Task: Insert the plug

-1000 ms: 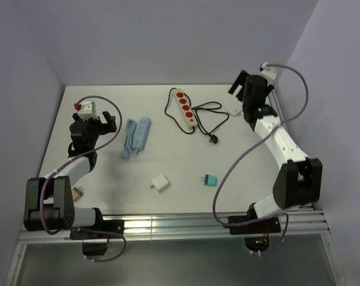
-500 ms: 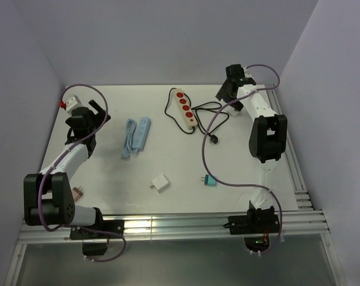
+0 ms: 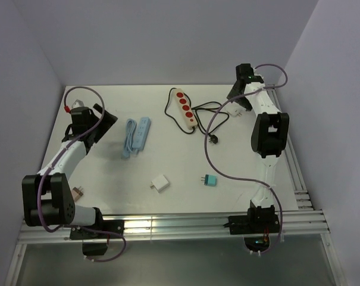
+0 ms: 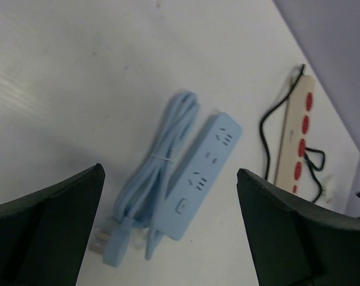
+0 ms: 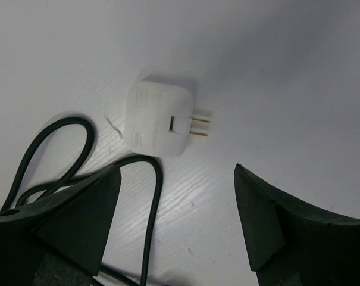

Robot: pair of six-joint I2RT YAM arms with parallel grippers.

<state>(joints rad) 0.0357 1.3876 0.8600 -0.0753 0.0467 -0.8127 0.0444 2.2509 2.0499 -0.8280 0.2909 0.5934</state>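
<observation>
White, the plug (image 5: 160, 118) is lying on the surface (image 5: 287, 71) beside a black cord (image 5: 151, 196), ahead of the right pincer (image 5: 177, 171), gaping wide and empty like the left pincer (image 4: 169, 173) over a blue power strip (image 4: 203, 167).

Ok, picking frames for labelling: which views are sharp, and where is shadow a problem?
Top external: even light, sharp, only faint shadows. Left wrist: blue strip slightly soft, fingers dark and blurred. Right wrist: white adapter clear, soft shadow above it, fingers underexposed.
</observation>
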